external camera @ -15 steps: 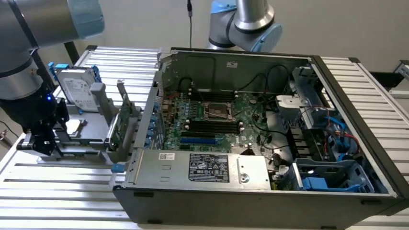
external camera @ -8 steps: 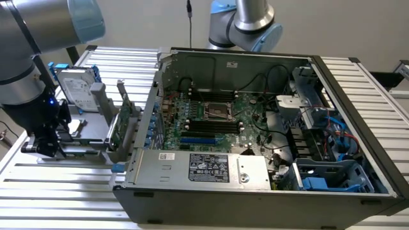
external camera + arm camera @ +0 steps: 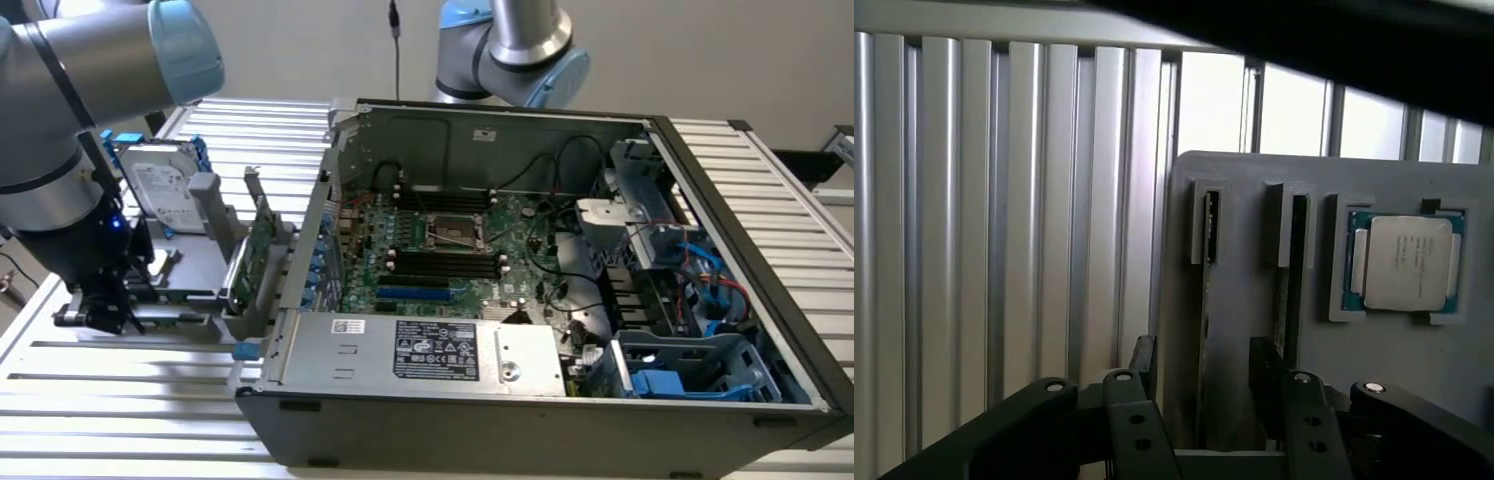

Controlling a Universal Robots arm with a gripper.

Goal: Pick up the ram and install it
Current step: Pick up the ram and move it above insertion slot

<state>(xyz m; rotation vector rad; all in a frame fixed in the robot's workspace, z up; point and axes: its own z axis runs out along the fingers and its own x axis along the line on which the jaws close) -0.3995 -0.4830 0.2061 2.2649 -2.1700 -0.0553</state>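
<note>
Claw [image 3: 1204, 352] hangs open over the grey holder [image 3: 1239, 290], its fingers [image 3: 1144, 362] either side of the upright ram [image 3: 1202, 310], gaps showing; a processor [image 3: 1402, 262] sits near.

**Plain wall, slatted metal counter**

Bare pale grey-beige wall [image 3: 747, 50] at back, thin black cable [image 3: 395, 40] hanging down it. Silver ribbed aluminium-slat counter [image 3: 134, 400] runs across the foreground, slats also seen close in the wrist view. Soft even light, dull sheen on slats.

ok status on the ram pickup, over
Gripper open, straddling the ram. Ram on edge in a slot of the grey holder, not yet gripped. Nothing in the way.
</note>
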